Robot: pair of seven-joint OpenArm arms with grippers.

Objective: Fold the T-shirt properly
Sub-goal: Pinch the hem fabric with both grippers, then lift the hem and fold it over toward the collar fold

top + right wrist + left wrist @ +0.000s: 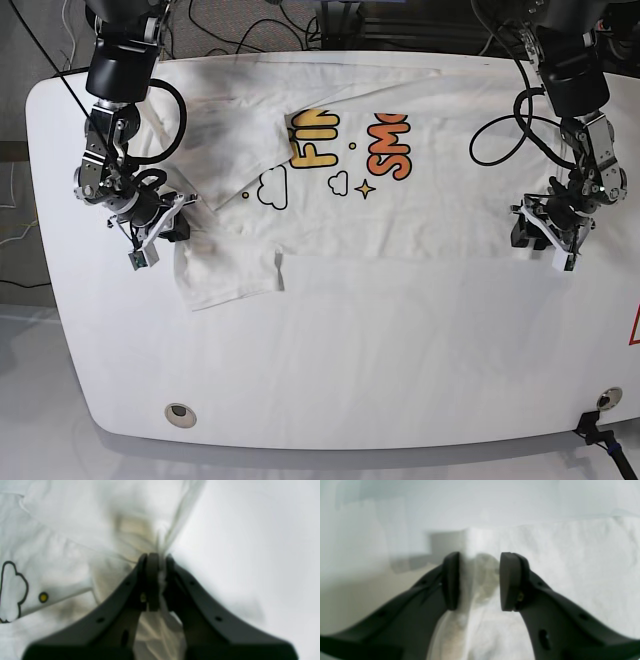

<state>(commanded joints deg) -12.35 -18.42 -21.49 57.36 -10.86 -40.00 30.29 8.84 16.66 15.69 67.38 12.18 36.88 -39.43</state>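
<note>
While the left wrist view is soft, it shows the left gripper (479,581) with its jaws parted, a bunched ridge of the large white cotton T-shirt (570,567) standing between the pads. The left pad (450,581) touches the cloth, but the right pad looks slightly clear of it, so this reads as a loose straddle, not a pinch. If the arm lifts now, the fabric will likely slide out and that side will lag.

Seen from the right wrist, the right gripper (156,580) is clenched, with a thin fold of the T-shirt (62,542) squeezed between its pads and rising past them. A printed cloud outline (12,590) and a yellow dot (43,597) lie on the cloth to one side. So small a bite could tear free under tension.

From the base view, the T-shirt (420,225) lies spread print-up across the far half of the white tabletop (350,380), with one side already doubled over the lettering. The right gripper (160,225) sits at one edge and the left gripper (548,230) at the opposite edge, well apart. With only one arm gripping, uneven pulling would skew the fold or drag the shirt sideways.
</note>
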